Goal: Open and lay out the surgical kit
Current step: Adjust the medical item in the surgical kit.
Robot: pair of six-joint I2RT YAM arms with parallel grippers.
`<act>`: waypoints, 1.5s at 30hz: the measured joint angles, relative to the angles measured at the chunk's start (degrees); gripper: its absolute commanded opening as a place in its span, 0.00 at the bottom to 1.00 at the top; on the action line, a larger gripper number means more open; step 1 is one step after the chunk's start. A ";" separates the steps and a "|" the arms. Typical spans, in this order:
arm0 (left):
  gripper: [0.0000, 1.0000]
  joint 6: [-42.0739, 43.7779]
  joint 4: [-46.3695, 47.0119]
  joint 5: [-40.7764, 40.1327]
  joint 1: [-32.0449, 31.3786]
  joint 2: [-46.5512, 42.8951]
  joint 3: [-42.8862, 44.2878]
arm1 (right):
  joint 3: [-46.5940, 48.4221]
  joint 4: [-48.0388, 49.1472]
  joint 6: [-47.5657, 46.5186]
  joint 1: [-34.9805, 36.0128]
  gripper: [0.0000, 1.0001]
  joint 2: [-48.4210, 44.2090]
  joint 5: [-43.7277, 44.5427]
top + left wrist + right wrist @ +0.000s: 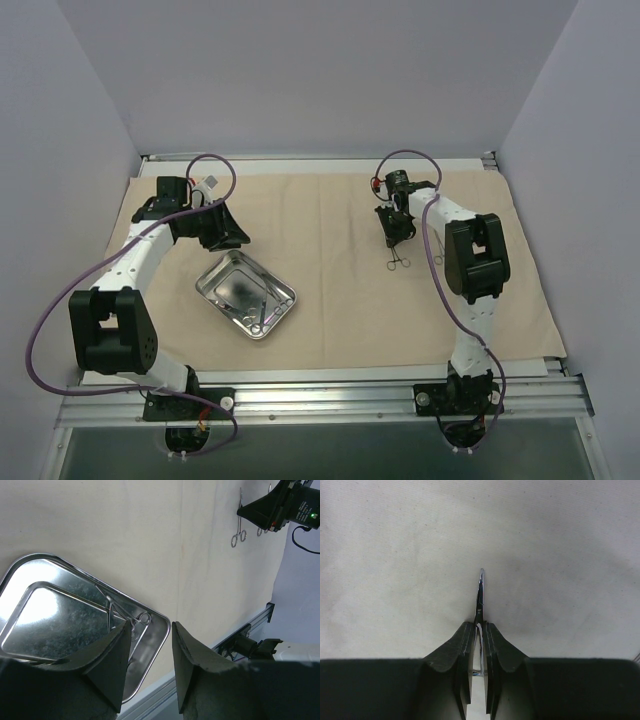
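The beige cloth wrap (330, 215) lies spread flat over the table. The shiny steel tray (225, 280) sits on it at left centre, with a few slim ring-handled instruments (262, 316) in its near corner. They also show in the left wrist view (125, 616). My left gripper (230, 238) is open and empty, above the cloth by the tray's far edge (151, 625). My right gripper (394, 235) is down on the cloth at right centre, shut on a slim metal instrument (480, 590). Ring handles (400, 263) show just in front of it.
Another ring-handled instrument (437, 261) lies on the cloth beside the right arm. Aluminium rails (320, 395) run along the near table edge. Grey walls close in the left, back and right sides.
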 measured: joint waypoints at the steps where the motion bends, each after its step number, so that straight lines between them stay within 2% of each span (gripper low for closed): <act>1: 0.47 0.00 0.00 0.00 0.00 0.00 0.00 | 0.00 0.00 0.00 -0.02 0.05 0.00 0.04; 5: 0.47 0.00 0.02 0.02 0.00 0.00 0.00 | 0.02 -0.02 0.00 -0.48 0.00 -0.02 0.02; 11: 0.47 0.00 0.02 0.02 0.00 -0.02 -0.04 | 0.13 -0.31 -0.04 -1.70 0.00 -0.13 -0.09; 24: 0.47 0.00 0.02 0.04 0.00 -0.02 -0.26 | 0.13 -1.51 -2.47 -9.81 0.00 -0.87 0.85; 30: 0.47 0.02 0.00 0.02 0.00 -0.02 -0.26 | 0.13 -1.46 -2.64 -10.54 0.00 -0.87 1.01; 40: 0.48 0.52 -0.39 0.00 0.00 -0.02 -0.26 | 0.13 -1.44 -1.77 -10.05 0.01 -0.87 -0.42; 43: 0.48 0.52 -0.39 0.00 0.00 0.11 -0.26 | 0.13 -1.40 -1.51 -9.92 0.03 -0.87 -0.68; 45: 0.48 0.52 -0.39 0.00 0.00 0.26 -0.26 | 0.13 -1.42 -1.49 -9.84 0.08 -0.87 -0.74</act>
